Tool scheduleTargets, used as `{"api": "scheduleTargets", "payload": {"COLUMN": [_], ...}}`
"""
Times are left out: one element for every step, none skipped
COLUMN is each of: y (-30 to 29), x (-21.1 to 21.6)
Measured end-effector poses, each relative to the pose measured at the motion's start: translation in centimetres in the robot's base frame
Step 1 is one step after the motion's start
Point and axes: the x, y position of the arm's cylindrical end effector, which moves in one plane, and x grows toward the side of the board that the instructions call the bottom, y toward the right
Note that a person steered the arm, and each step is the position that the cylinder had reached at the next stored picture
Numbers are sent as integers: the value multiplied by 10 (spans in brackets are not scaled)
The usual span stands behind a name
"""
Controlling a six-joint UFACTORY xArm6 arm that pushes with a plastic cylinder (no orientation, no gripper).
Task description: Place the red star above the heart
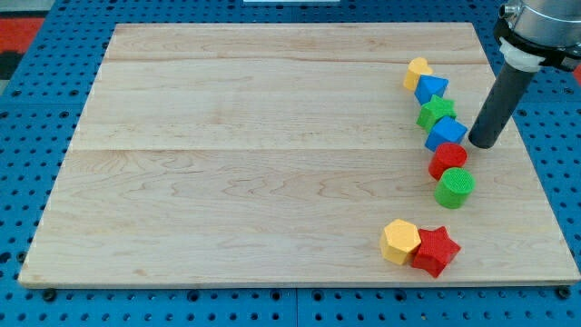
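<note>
The red star [437, 251] lies near the board's bottom right and touches a yellow hexagon-like block [400, 241] on its left. A yellow block that looks like the heart [418, 71] sits at the top of a column of blocks on the right. My tip [482, 144] rests on the board just right of the blue cube [446, 133], close to it. It is well beyond the red star.
Below the heart, the column holds a blue triangle [431, 88], a green star [437, 111], the blue cube, a red rounded block [448, 160] and a green cylinder [455, 187]. The wooden board's right edge [536, 173] is near my tip.
</note>
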Motion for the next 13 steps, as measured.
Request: {"api": "scheduleTargets", "payload": {"y": [-18, -25, 13, 35, 33, 17, -32, -73, -63, -25, -71, -124, -142], "x": [-1, -5, 4, 70, 154, 182, 165, 137, 122, 168, 181, 162, 117]}}
